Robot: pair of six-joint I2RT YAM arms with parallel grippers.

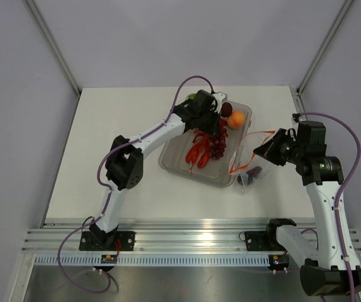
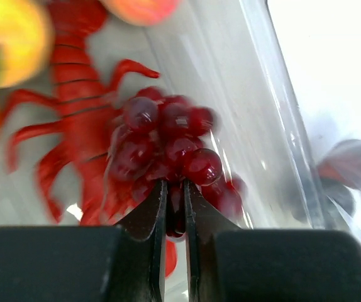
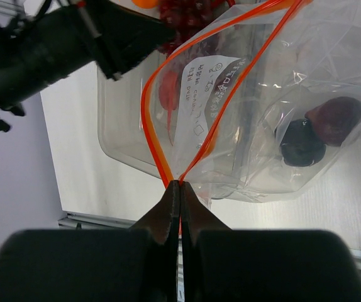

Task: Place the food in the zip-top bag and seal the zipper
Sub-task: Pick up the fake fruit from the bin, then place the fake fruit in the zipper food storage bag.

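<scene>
One white label on zip-top bag; print unreadable.

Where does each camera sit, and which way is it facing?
Top external: above and behind the robot, looking down on the table; both arms show.
Left wrist: faces down past the left gripper at grapes in the tray.
Right wrist: faces past the right gripper, pinching the zipper, into the bag; left arm shows.
Shared: grapes, top and left wrist.

Shiny smooth grapes, glossy red plastic lobster, clear crinkly plastic zip-top bag, clear smooth plastic tray, matt white worktop, ribbed silver metal rail
</scene>
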